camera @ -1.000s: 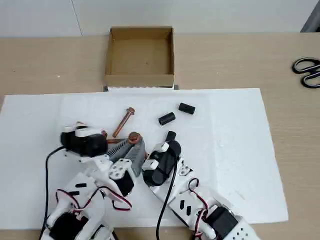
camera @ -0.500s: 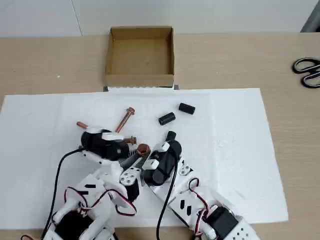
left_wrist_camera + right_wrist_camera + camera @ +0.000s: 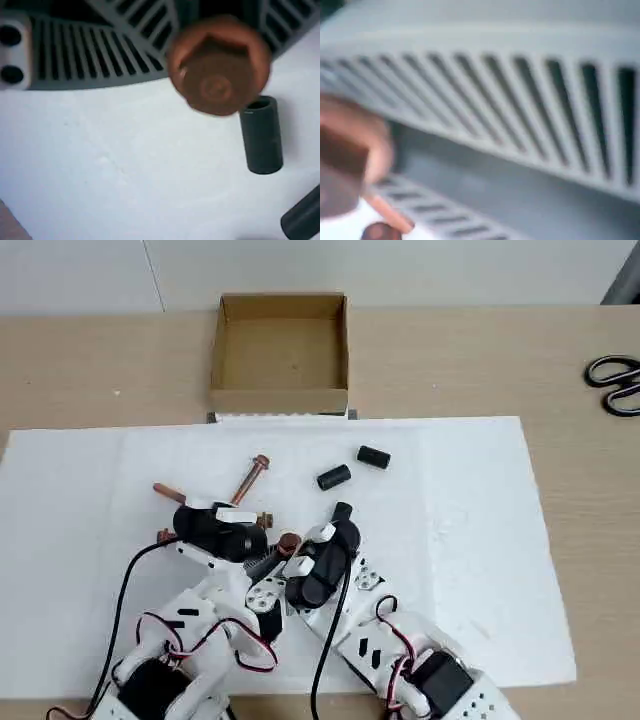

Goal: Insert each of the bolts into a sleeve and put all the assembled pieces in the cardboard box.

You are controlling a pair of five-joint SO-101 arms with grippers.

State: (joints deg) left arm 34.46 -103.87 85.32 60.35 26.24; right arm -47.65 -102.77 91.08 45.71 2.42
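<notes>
the left gripper (image 3: pixel 281 551) is closed tight on a copper bolt (image 3: pixel 218 72), hex head proud of its grey ribbed jaws, seemingly to line it up with a black sleeve (image 3: pixel 261 134) lying just beside on the white sheet (image 3: pixel 470 540), well short of the cardboard box (image 3: pixel 279 398).
</notes>
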